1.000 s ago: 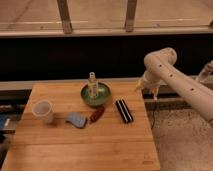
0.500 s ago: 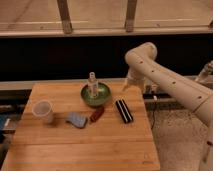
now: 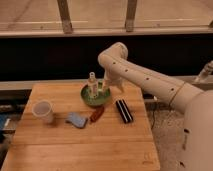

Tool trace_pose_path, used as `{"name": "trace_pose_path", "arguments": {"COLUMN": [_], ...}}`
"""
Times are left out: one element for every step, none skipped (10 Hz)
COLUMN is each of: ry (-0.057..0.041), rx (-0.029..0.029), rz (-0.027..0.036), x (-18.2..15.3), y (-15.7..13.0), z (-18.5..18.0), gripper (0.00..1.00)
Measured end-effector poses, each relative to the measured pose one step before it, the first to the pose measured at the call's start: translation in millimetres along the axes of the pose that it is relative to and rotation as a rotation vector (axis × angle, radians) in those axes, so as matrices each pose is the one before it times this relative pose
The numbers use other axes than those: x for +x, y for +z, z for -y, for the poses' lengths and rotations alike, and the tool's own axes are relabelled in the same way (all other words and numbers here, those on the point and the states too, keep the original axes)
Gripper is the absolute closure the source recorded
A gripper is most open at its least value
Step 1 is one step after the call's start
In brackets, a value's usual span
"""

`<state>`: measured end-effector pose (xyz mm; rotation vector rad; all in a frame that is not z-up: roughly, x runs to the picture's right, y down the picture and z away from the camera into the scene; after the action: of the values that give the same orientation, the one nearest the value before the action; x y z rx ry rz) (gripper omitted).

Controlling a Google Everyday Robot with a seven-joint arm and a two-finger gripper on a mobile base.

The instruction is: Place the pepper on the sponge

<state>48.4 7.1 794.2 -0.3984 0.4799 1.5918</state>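
The dark red pepper (image 3: 96, 113) lies on the wooden table (image 3: 80, 150), just in front of the green bowl. The light blue-grey sponge (image 3: 76, 120) lies flat to the pepper's left, a small gap apart from it. My gripper (image 3: 113, 86) hangs from the white arm, pointing down by the bowl's right rim, behind and to the right of the pepper. Its fingers stand open with nothing between them.
A green bowl (image 3: 86, 98) with a small white bottle (image 3: 92, 84) standing in it sits at the table's back middle. A black striped bar (image 3: 123, 111) lies right of the pepper. A translucent white cup (image 3: 43, 111) stands at the left.
The arm has swung left, carrying the gripper from beyond the table's right edge to the bowl's right rim. The objects on the table have not moved.
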Motion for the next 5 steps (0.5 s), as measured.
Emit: {"name": "trace_pose_path", "arguments": {"ry": [-0.00127,-0.00212,0.00348,0.00125,-0.00467], "rx": [0.00087,-0.00082,-0.00214,-0.00654,-0.00612], "rz": [-0.00127,0.00039,0.00027,-0.01134,-0.03667], "x": [0.38,-0.09,-1.32,-0.52,5.71], "y": [-0.25,-0.06,-0.04,1.52,6.20], "z": [-0.55,-1.51,0.59,3.64,7.74], "gripper": [0.36,0.36,0.36,0.36,0.36]}}
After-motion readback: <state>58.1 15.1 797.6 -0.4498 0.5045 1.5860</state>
